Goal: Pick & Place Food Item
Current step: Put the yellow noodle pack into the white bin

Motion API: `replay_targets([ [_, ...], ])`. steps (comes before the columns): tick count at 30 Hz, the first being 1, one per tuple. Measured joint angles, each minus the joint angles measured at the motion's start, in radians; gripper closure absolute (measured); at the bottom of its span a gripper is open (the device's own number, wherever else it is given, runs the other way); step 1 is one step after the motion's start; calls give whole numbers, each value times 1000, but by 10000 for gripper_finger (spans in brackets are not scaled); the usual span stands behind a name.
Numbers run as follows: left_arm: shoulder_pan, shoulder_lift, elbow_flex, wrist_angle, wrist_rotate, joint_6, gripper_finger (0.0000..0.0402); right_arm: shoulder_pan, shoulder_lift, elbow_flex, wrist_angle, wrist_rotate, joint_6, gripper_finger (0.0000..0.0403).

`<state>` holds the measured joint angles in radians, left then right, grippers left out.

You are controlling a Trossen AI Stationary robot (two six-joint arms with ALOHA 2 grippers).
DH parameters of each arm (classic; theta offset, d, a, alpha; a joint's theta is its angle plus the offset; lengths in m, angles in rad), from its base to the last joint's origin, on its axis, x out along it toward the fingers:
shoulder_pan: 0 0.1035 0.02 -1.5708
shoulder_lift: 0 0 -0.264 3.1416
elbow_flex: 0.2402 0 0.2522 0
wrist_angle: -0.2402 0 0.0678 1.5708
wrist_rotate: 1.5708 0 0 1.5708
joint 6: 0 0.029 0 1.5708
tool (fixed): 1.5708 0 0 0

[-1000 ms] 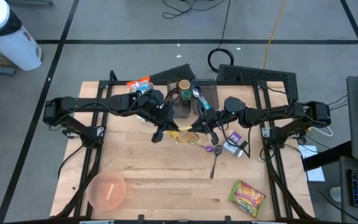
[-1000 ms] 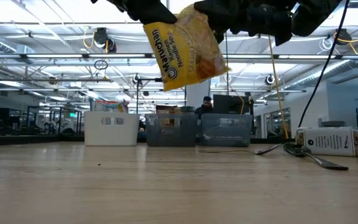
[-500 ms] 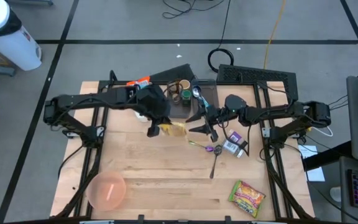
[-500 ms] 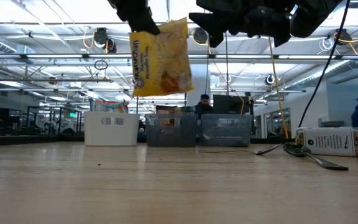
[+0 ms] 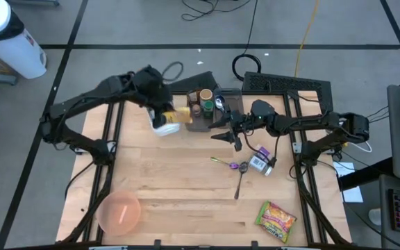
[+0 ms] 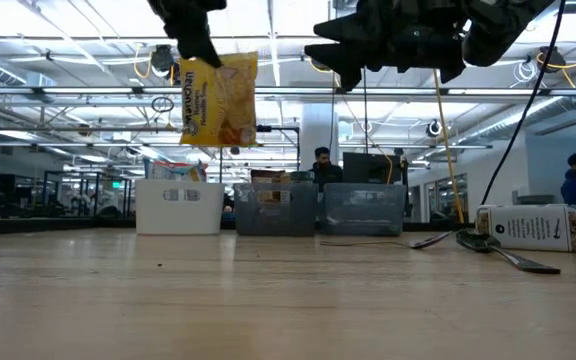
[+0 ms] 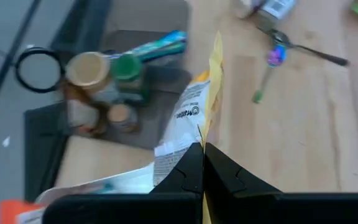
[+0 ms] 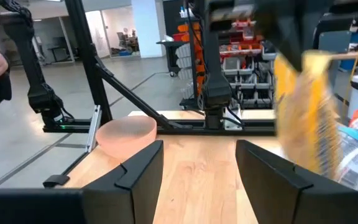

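A yellow noodle packet (image 6: 218, 100) hangs high over the table's far left part, above the white bin (image 6: 178, 207), with my left gripper (image 6: 196, 45) shut on it. In the high view the packet (image 5: 180, 117) shows beside my left gripper (image 5: 165, 117). My right gripper (image 5: 217, 130) stands open to the right of it, level, near the dark bins (image 5: 203, 114), with nothing between its fingers (image 8: 142, 171). Its wrist view shows the packet (image 8: 306, 118) off to one side, blurred. My left gripper pinches the packet's upper edge (image 7: 207, 134) between its two shut fingers, near a top corner (image 6: 194, 66). The fingers come slanting down from above. The packet hangs upright below them, clear of the table and bins.
Dark bins with jars and a spoon stand at the table's far edge. A purple-tipped utensil (image 5: 236, 167), a spoon (image 5: 239, 186) and a small carton (image 5: 259, 164) lie right of centre. A pink bowl (image 5: 120, 212) sits near left, a green snack packet (image 5: 276, 219) near right.
My right gripper has opened and let go of the packet, drawing slightly toward the table's far edge. My left gripper has carried the packet up and toward the far left, over the bins. The packet, tilted before, now hangs upright.
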<state>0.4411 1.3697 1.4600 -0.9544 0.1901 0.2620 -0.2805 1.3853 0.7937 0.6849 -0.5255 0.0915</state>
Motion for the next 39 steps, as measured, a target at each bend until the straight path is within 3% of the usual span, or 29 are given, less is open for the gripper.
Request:
replay_targets([
  [6,143,-19,-5,-37,0,-6,401,-2,0,0,-44,0,-14,210],
  [12,238,-16,-110,-35,1,-36,401,-2,0,-1,-78,3,-51,211],
  [28,361,-16,-353,154,2,-32,401,-2,0,-3,-77,56,-114,216],
  [39,383,-16,-404,229,-8,-4,401,-2,0,-3,-77,86,-128,220],
])
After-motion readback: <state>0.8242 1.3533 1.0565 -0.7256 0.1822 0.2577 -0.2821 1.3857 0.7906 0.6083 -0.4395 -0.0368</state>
